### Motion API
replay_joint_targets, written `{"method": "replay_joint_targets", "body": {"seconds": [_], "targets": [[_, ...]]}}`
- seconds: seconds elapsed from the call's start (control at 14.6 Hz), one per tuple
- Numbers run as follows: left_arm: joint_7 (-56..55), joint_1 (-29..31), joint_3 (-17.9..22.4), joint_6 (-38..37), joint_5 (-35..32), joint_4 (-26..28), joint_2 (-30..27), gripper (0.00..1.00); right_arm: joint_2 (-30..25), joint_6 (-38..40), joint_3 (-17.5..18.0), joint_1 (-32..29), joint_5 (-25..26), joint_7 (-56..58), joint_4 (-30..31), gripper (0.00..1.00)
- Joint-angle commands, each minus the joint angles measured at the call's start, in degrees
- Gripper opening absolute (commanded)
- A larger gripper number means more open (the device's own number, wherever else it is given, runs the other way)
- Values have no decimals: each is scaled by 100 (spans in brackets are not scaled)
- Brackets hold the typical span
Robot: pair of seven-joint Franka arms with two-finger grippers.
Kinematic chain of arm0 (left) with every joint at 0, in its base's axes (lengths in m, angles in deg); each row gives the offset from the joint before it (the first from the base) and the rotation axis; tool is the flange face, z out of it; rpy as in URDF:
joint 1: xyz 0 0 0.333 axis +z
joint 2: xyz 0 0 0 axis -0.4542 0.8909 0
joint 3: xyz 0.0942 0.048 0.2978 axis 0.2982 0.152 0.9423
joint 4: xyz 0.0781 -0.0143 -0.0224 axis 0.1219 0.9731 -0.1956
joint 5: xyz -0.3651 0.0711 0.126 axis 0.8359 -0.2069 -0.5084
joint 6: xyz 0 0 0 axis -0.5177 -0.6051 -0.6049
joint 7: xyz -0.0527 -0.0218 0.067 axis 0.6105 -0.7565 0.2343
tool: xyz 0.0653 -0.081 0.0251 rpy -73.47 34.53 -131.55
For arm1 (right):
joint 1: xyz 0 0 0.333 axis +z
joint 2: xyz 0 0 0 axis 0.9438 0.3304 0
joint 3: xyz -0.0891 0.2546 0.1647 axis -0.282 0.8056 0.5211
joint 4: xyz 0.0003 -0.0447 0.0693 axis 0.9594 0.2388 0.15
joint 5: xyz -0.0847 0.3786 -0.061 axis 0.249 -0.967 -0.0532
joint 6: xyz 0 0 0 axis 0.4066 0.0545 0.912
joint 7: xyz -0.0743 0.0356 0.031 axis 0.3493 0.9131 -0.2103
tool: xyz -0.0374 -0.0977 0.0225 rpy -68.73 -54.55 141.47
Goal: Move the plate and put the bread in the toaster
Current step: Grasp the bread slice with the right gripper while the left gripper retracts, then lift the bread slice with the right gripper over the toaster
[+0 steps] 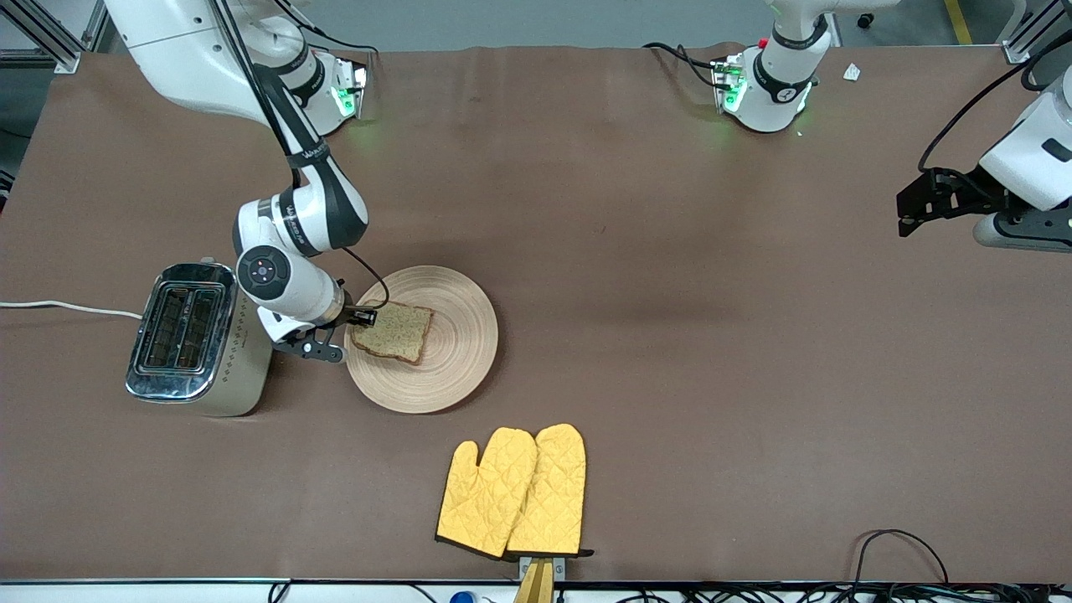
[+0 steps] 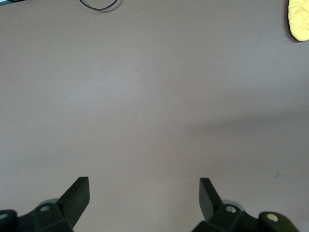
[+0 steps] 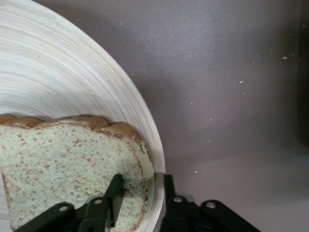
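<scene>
The beige wooden plate (image 1: 456,335) lies on the table beside the toaster (image 1: 197,335), on its side toward the left arm's end. The bread (image 1: 394,332) lies flat on the plate, close to the rim that faces the toaster. My right gripper (image 1: 356,322) is low at that rim. In the right wrist view the right gripper (image 3: 143,180) straddles the plate's rim (image 3: 153,159): one finger presses on the bread's corner (image 3: 72,164) and the other is outside the rim. My left gripper (image 1: 909,209) waits open and empty over the table's left-arm end; in its wrist view the left gripper (image 2: 144,186) shows mostly bare table.
Two yellow oven mitts (image 1: 515,494) lie near the table's front edge, nearer to the front camera than the plate; one also shows in the left wrist view (image 2: 300,19). The toaster's white cord (image 1: 67,308) runs off the right arm's end of the table.
</scene>
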Motion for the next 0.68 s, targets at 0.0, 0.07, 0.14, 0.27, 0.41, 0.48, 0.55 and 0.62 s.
{"method": "replay_joint_targets", "body": {"seconds": [0.0, 0.07, 0.14, 0.27, 0.41, 0.48, 0.55, 0.62], "targets": [[3, 80, 2, 129, 294, 164, -121, 100, -17, -43, -14, 39, 22, -133, 64, 34], [-67, 132, 19, 129, 514, 164, -112, 100, -17, -43, -14, 39, 22, -133, 64, 32], [-128, 176, 19, 137, 621, 173, -103, 100, -17, -34, -14, 39, 22, -133, 64, 29], [-173, 186, 19, 155, 648, 164, -68, 100, -17, -43, -14, 39, 22, -133, 55, 20], [-190, 168, 19, 164, 613, 164, -59, 100, -17, -34, -14, 39, 22, -142, 55, 11], [-199, 159, 19, 164, 595, 155, -51, 100, -17, -34, -14, 39, 22, -133, 55, 6], [-199, 142, 19, 173, 578, 147, -33, 100, -17, -8, -14, 56, 22, -142, 38, 3], [-208, 177, 19, 173, 569, 138, 45, 100, -25, 53, -14, 91, 22, -168, -6, 1]]}}
